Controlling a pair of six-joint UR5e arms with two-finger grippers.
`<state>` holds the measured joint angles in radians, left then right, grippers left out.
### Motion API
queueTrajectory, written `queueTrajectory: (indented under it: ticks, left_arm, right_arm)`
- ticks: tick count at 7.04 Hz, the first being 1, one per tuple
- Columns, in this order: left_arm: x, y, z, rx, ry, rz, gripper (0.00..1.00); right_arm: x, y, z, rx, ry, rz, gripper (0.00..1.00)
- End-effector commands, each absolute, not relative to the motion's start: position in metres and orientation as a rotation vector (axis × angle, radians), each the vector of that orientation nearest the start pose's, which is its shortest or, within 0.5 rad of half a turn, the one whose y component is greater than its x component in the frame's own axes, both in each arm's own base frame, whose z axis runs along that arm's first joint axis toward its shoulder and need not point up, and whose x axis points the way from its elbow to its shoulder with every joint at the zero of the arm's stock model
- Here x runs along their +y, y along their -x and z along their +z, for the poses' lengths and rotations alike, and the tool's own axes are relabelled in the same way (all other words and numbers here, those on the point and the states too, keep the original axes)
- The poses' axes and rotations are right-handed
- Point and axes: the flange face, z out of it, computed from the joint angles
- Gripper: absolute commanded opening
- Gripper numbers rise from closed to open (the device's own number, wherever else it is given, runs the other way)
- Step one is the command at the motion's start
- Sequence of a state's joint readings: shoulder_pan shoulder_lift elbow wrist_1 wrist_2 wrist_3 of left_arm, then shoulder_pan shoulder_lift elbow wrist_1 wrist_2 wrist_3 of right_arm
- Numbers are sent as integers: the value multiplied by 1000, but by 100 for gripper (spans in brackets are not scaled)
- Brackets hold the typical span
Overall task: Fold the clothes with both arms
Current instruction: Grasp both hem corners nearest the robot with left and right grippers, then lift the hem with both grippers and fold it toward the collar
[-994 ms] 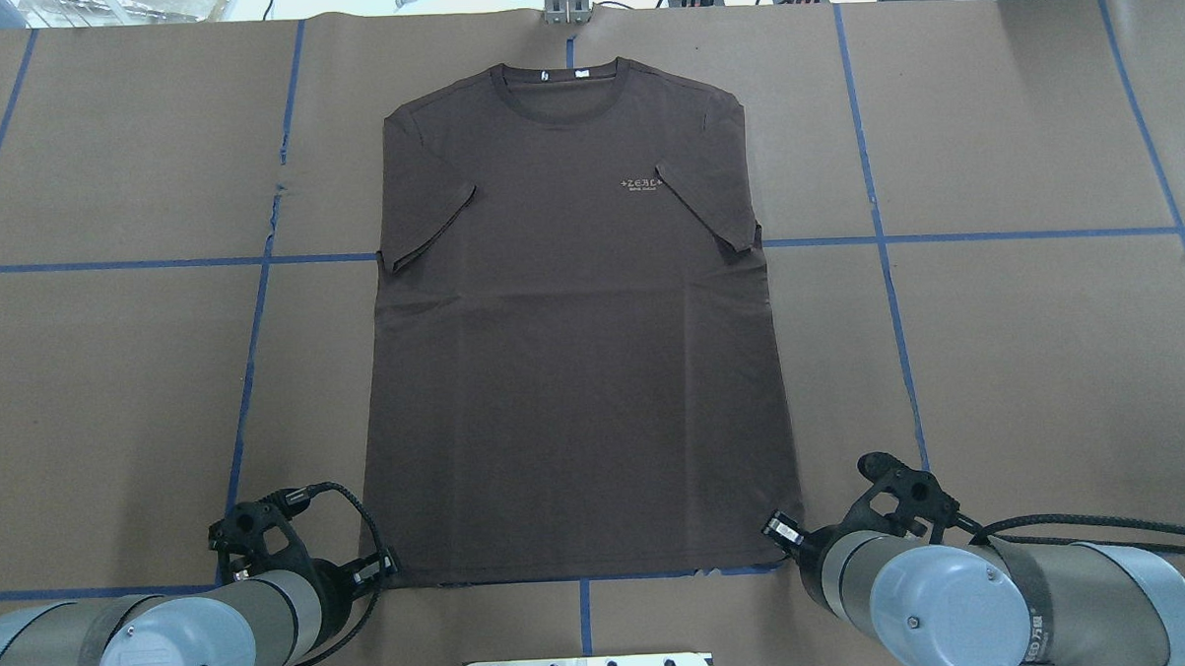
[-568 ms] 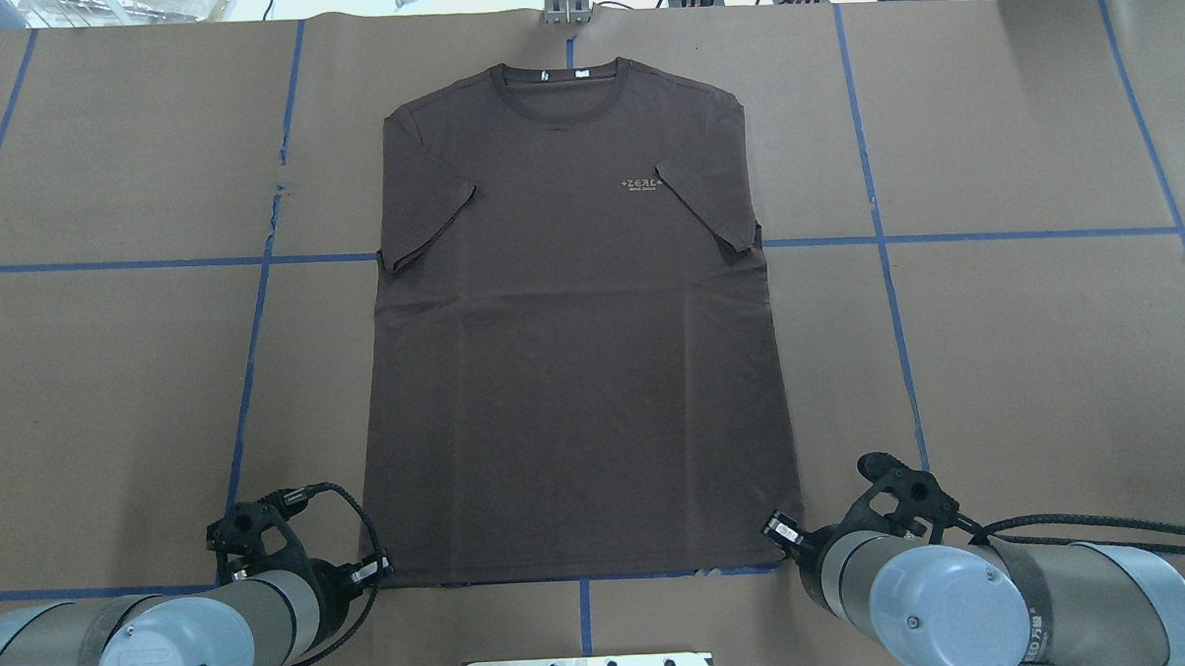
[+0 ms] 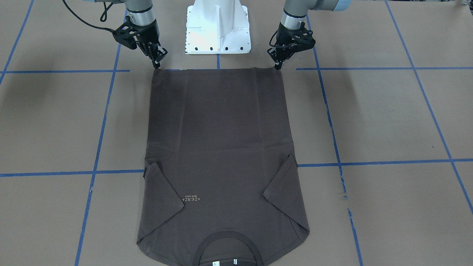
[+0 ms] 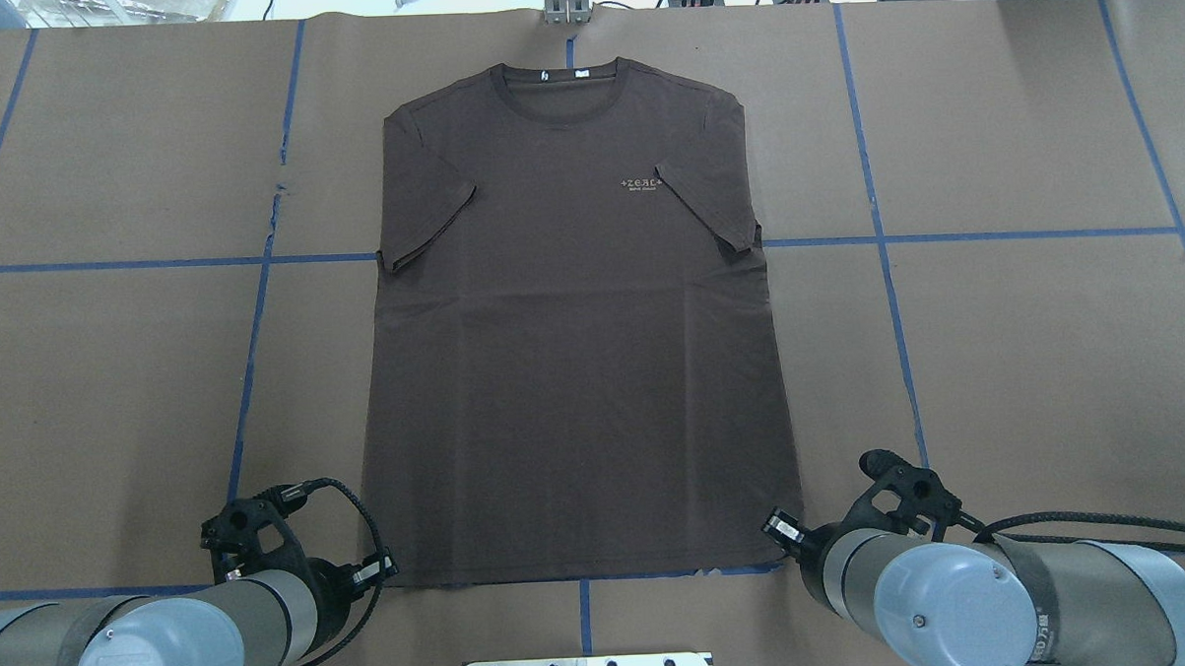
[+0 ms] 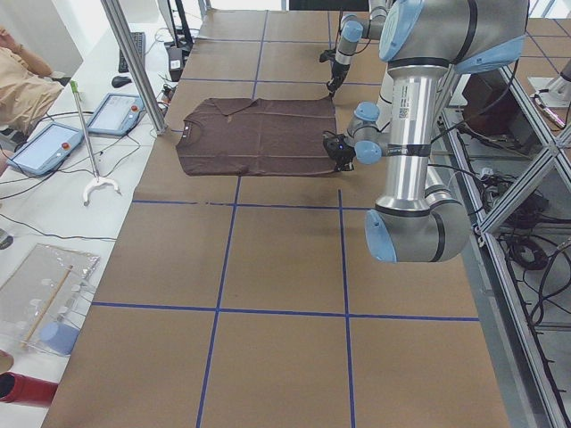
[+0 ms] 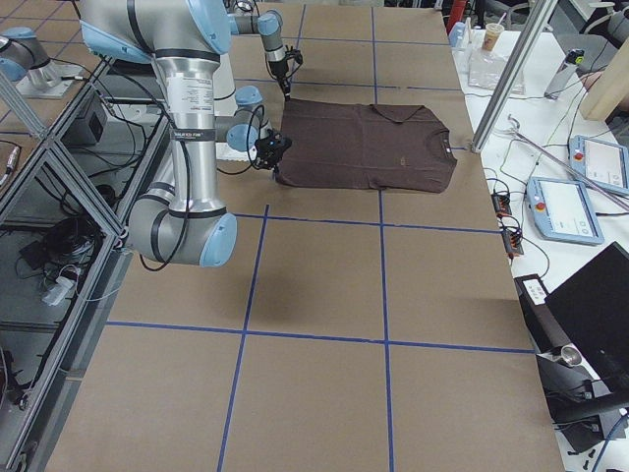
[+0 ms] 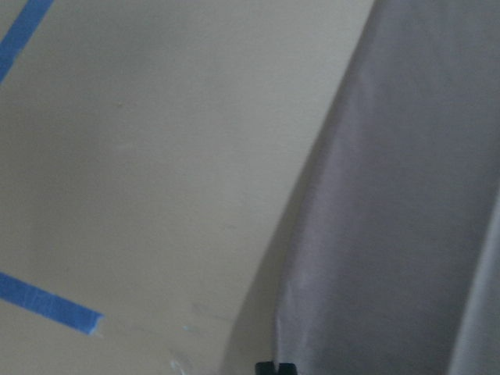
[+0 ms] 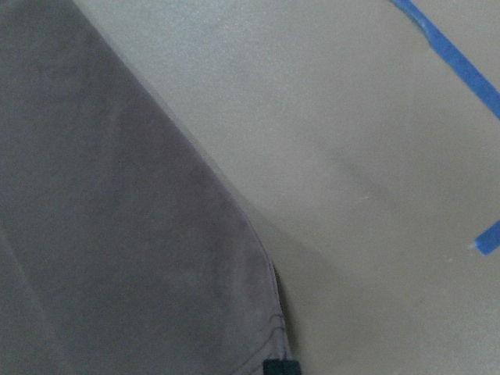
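Note:
The dark brown T-shirt [image 3: 218, 129] [image 4: 574, 373] lies flat on the brown paper table, chest logo up, both sleeves folded inward, and its collar points away from the robot. My left gripper [image 3: 277, 67] is shut, pinching the hem corner at the front-facing view's right. My right gripper [image 3: 157, 65] is shut, pinching the other hem corner. Both point down close to the table. In the left wrist view the cloth edge [image 7: 406, 195] runs down to a black fingertip. The right wrist view shows the hem corner [image 8: 117, 234] at its fingertip. Overhead, the wrists hide the fingertips.
The white pedestal base [image 3: 218, 26] stands just behind the hem, between the two arms. Blue tape lines [image 3: 369, 68] grid the brown paper. Brown paper with nothing on it lies to both sides of the shirt [image 4: 1027, 357]. Operators' tablets and gear lie beyond the far edge [image 5: 53, 147].
The left gripper has closed and risen a little and the right has stayed still, with the hem corners in their grip. The shirt's lower part lies as it did before; the collar end has not moved.

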<state>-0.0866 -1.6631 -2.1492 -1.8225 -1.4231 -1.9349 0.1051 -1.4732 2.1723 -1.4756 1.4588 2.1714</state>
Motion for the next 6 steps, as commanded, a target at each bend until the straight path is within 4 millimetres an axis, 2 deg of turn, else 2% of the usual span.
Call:
queueTrajectory:
  ticks: [1, 2, 3, 4, 6]
  left_arm:
    - [-170, -440, 278, 972, 19, -457, 0]
    - [-165, -428, 264, 981, 29, -452, 0]
    - [-156, -423, 258, 977, 42, -443, 0]
    - [-155, -421, 254, 985, 51, -450, 0]
    - [-168, -421, 240, 1017, 28, -460, 0]
  right_arm:
    - [-172, 446, 321, -814, 115, 677, 0]
    - [-156, 433, 311, -810, 131, 646, 0]
    - [-144, 423, 300, -807, 151, 619, 0]
    - [-143, 414, 290, -818, 159, 616, 0]
    - [-181, 402, 278, -856, 122, 684, 0]
